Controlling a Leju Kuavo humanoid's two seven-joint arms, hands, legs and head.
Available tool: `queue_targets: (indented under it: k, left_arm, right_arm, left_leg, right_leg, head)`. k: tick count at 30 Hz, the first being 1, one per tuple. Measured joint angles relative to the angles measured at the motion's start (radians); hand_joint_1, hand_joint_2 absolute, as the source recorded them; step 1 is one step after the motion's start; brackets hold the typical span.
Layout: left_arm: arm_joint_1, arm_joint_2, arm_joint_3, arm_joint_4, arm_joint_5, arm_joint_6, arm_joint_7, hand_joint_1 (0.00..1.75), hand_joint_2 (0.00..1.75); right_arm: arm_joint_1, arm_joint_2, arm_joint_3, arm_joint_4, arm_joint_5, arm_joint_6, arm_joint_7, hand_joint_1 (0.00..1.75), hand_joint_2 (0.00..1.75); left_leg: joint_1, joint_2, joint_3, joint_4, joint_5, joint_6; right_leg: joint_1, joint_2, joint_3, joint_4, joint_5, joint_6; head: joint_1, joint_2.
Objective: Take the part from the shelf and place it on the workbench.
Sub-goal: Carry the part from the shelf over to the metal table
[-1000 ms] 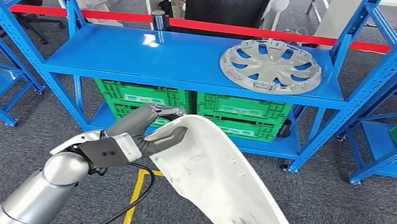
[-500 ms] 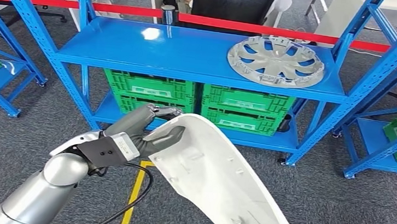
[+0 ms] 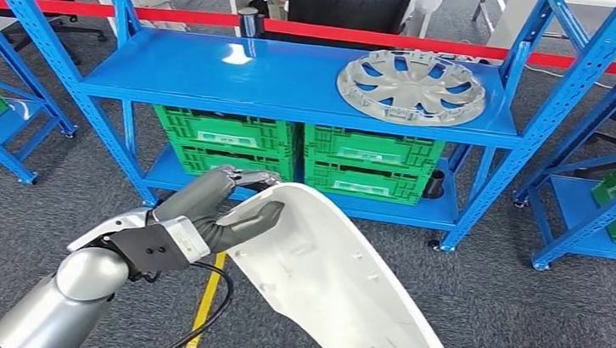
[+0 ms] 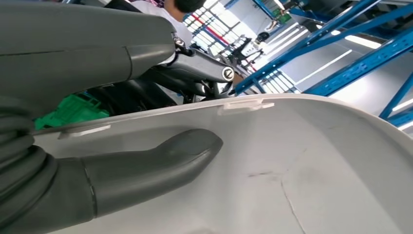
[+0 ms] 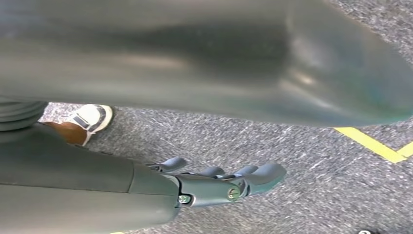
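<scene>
Setting: grey carpet floor point(image 3: 49, 175) with yellow tape lines point(image 3: 205, 309), and a blue steel shelf point(image 3: 296, 83) across the upper half of the head view; a red barrier band point(image 3: 369, 37) runs behind it.

Shelf contents: a silver hubcap point(image 3: 411, 86) lies flat at the upper right of the top deck; green crates point(image 3: 298, 152) sit side by side on the lower deck, in the middle of the frame.

Part: the white moulded part point(image 3: 336, 288) is off the shelf and in the air, filling the lower centre and running off the bottom edge, its hollow inner face with small clips turned up toward the camera.

Left hand: the left hand point(image 3: 220, 208), at centre left, is clamped on the part's upper rim. The thumb point(image 4: 151, 161) presses on the inner face and the darker fingers point(image 4: 195, 73) wrap over the edge onto the outer side (a pinch across the rim, probably because the shell is too broad to enclose).

Right hand: the right hand point(image 5: 219, 183) hangs over the carpet, holding nothing, its fingers slightly apart and gently curled.

Person: a shoe point(image 5: 90, 119) stands on the carpet near the hanging arm.

Stage: by my reading, pickup is done and the carry to the workbench remains.

Risk: a long shell held at one end may swing or slip.
</scene>
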Motion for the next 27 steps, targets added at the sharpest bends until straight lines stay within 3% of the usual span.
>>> queue_targets:
  k: [3,7,9,11,12,13,15,16,17,19,20,22,23,25,27]
  left_arm:
    - [0.000,0.000,-0.002,0.000,0.000,-0.007,0.000,1.75,1.75]
    - [-0.003,-0.001,-0.004,-0.002,0.000,-0.011,-0.001,1.75,1.75]
    - [-0.005,-0.001,-0.005,-0.002,0.001,-0.011,-0.002,1.75,1.75]
    - [-0.002,0.000,-0.005,0.002,0.001,-0.012,-0.005,1.75,1.75]
    - [0.001,0.001,-0.006,0.004,0.001,-0.013,-0.008,1.75,1.75]
    - [0.003,0.002,-0.006,0.007,0.001,-0.013,-0.011,1.75,1.75]
    - [0.003,0.002,-0.006,0.012,0.001,-0.013,-0.018,1.75,1.75]
    - [0.003,0.003,-0.006,0.014,0.001,-0.013,-0.020,1.75,1.75]
    - [0.001,0.003,-0.006,0.016,0.001,-0.013,-0.022,1.75,1.75]
    - [-0.003,0.002,-0.008,0.017,0.000,-0.013,-0.027,1.75,1.75]
    - [-0.004,0.002,-0.009,0.018,-0.001,-0.013,-0.029,1.75,1.75]
    - [-0.006,0.003,-0.012,0.020,-0.001,-0.013,-0.030,1.75,1.75]
    - [-0.008,0.003,-0.014,0.020,-0.001,-0.013,-0.031,1.75,1.75]
    - [-0.013,0.003,-0.019,0.021,-0.002,-0.014,-0.031,1.75,1.75]
    - [-0.016,0.002,-0.024,0.022,-0.002,-0.015,-0.031,1.75,1.75]
  right_arm:
    - [0.000,0.000,0.000,0.000,0.003,-0.001,0.000,0.00,0.00]
    - [-0.002,0.003,0.000,-0.004,0.016,0.000,0.000,0.00,0.00]
    - [-0.007,0.005,0.002,-0.006,0.023,0.003,0.002,0.00,0.00]
    - [-0.011,0.006,0.003,-0.006,0.027,0.007,0.002,0.00,0.00]
    - [-0.012,0.006,0.003,-0.006,0.027,0.007,0.001,0.00,0.00]
    - [-0.012,0.006,0.003,-0.006,0.027,0.008,0.000,0.00,0.00]
    - [-0.015,0.007,0.003,-0.006,0.025,0.007,-0.001,0.00,0.00]
    - [-0.017,0.010,0.003,-0.006,0.024,0.008,-0.002,0.00,0.00]
    - [-0.019,0.012,0.002,-0.006,0.023,0.007,-0.004,0.00,0.00]
    - [-0.021,0.017,0.002,-0.006,0.019,0.010,-0.011,0.00,0.00]
    - [-0.021,0.018,0.002,-0.006,0.018,0.011,-0.014,0.00,0.00]
    - [-0.024,0.018,0.002,-0.006,0.016,0.011,-0.019,0.00,0.00]
    - [-0.025,0.018,0.001,-0.006,0.015,0.010,-0.020,0.00,0.00]
    - [-0.024,0.017,0.000,-0.006,0.012,0.008,-0.024,0.00,0.00]
    - [-0.020,0.017,0.000,-0.006,0.008,0.007,-0.027,0.00,0.00]
  left_leg:
    - [-0.001,0.000,-0.003,0.002,-0.001,-0.005]
    - [0.003,-0.003,0.015,-0.038,0.014,0.011]
    - [0.013,-0.007,0.026,-0.067,0.031,0.013]
    - [0.016,-0.016,0.018,-0.068,0.036,0.013]
    - [0.019,-0.023,0.011,-0.064,0.037,0.010]
    - [0.023,-0.032,0.002,-0.057,0.038,0.005]
    - [0.035,-0.051,-0.019,-0.030,0.035,-0.011]
    - [0.039,-0.061,-0.032,-0.012,0.032,-0.021]
    - [0.039,-0.070,-0.045,0.006,0.030,-0.031]
    - [0.037,-0.083,-0.063,0.026,0.030,-0.046]
    - [0.037,-0.088,-0.067,0.028,0.034,-0.051]
    - [0.039,-0.080,-0.074,0.035,0.032,-0.057]
    - [0.038,-0.064,-0.087,0.062,0.013,-0.058]
    - [0.034,-0.026,-0.134,0.181,-0.056,-0.056]
    - [0.032,-0.013,-0.180,0.305,-0.110,-0.051]
  right_leg:
    - [-0.003,0.000,0.000,-0.001,0.002,0.003]
    - [-0.003,-0.003,0.004,-0.007,-0.002,0.017]
    - [-0.002,-0.002,-0.026,0.065,-0.054,0.025]
    - [-0.008,-0.002,-0.083,0.185,-0.119,0.036]
    - [-0.014,-0.002,-0.100,0.221,-0.131,0.043]
    - [-0.020,-0.002,-0.100,0.223,-0.123,0.050]
    - [-0.034,0.007,-0.047,0.131,-0.067,0.067]
    - [-0.039,0.023,-0.019,0.081,-0.048,0.074]
    - [-0.043,0.035,0.000,0.049,-0.040,0.069]
    - [-0.043,0.047,0.002,0.046,-0.049,0.046]
    - [-0.043,0.038,-0.002,0.051,-0.048,0.029]
    - [-0.040,0.022,-0.007,0.054,-0.042,0.014]
    - [-0.039,0.012,-0.009,0.054,-0.038,0.008]
    - [-0.033,-0.009,-0.012,0.052,-0.034,0.000]
    - [-0.026,-0.034,-0.014,0.051,-0.033,-0.003]
  head:
    - [0.000,0.000]
    - [0.000,0.000]
    - [0.001,0.000]
    - [0.001,0.000]
    - [0.001,0.000]
    - [0.001,0.000]
    - [0.001,0.000]
    - [0.003,0.000]
    - [0.004,0.000]
    - [0.004,0.000]
    - [0.002,0.000]
    - [-0.001,0.000]
    - [-0.002,0.000]
    - [-0.004,0.000]
    - [-0.004,0.000]
